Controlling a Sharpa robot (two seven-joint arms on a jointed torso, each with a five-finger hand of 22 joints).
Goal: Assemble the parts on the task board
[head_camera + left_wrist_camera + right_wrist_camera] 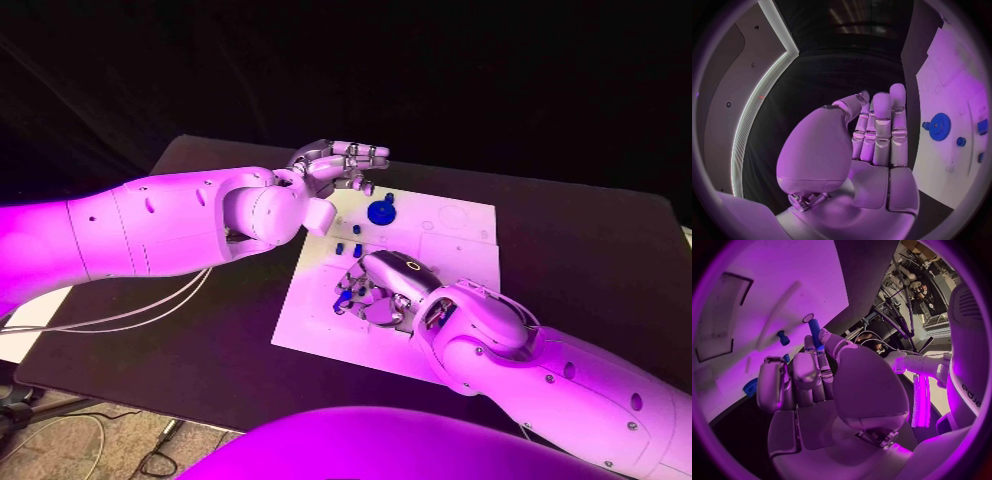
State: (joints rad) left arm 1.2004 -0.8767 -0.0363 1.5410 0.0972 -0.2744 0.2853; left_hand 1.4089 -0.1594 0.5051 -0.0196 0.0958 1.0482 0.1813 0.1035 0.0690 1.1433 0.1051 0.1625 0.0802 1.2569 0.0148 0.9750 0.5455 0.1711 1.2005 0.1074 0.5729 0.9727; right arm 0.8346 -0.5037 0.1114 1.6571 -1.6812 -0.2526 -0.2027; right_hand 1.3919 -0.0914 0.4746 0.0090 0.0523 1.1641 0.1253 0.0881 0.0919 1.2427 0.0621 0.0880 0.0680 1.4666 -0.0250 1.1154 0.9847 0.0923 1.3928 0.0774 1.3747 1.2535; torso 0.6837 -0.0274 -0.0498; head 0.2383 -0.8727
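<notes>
We see a blue gear seated on the task board; our right robot hand pinches a blue peg, our left robot hand open and empty, pegs remaining.

One white task board lies on one black table. On the board sit one blue gear and about five small blue pegs, with two silver hands at work.

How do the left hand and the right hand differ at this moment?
The left hand is raised at the far edge of the task board with its fingers straight and close together, holding nothing; the right hand is over the board's near part. The right hand pinches a blue peg between thumb and finger; the left hand touches no part. Both are silver hands on white arms.
</notes>
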